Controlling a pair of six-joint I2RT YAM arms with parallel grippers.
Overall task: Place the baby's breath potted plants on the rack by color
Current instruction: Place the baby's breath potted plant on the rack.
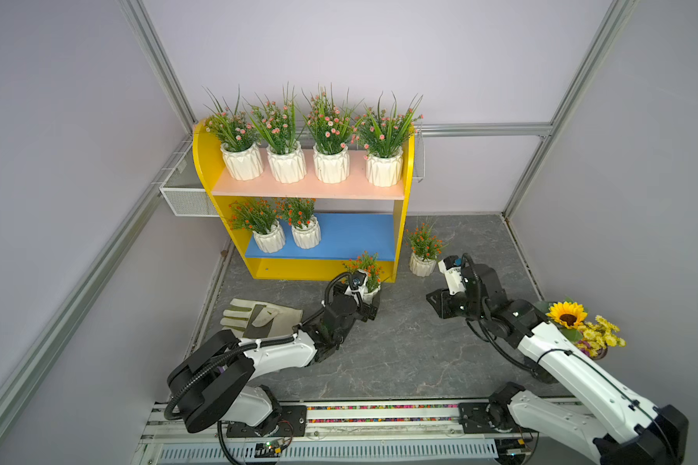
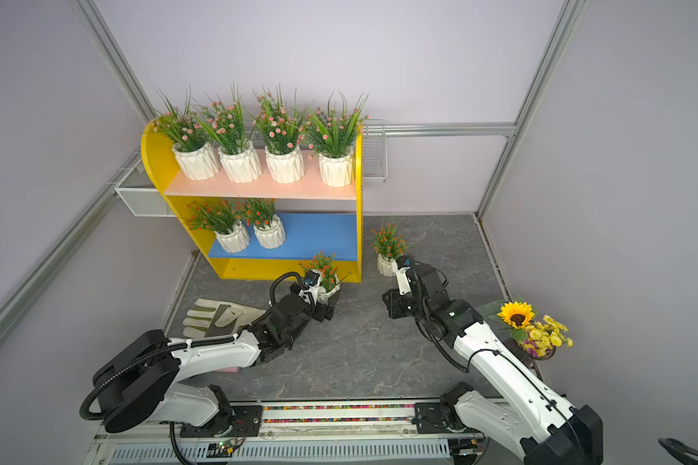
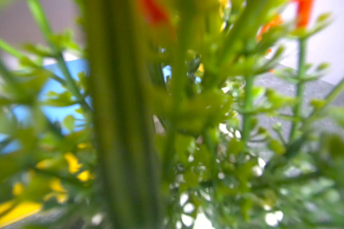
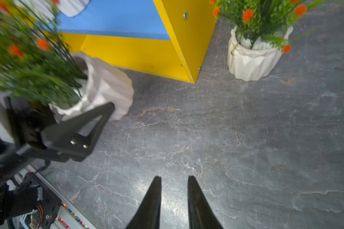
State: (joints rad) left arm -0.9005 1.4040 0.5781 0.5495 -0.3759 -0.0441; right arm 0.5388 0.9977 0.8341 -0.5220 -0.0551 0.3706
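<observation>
Progress against the rack (image 1: 202, 161): more than half complete.

Upper board (image 1: 307, 189): four pink-flowered plants (image 1: 286, 163) stood upright in a row along the full width. This colour was judged finished.

Lower board (image 1: 351, 235): two orange-flowered plants (image 1: 269, 237) stood side by side at its left end. The rest of the board was bare.

Third orange plant (image 4: 107, 85): grasped at the pot by the left pincer (image 1: 369, 306), tilted, just in front of the rack's base near its right panel. It was not yet on a board.

Fourth orange plant (image 1: 422, 263): upright on the worktop (image 1: 399, 354), just beside the rack's right panel and untouched.

Right pincer (image 4: 173, 182): slightly parted and empty, over bare worktop in front of the rack, apart from the fourth plant.

Outstanding, by judgement: two orange plants to be set on the lower board.
</observation>
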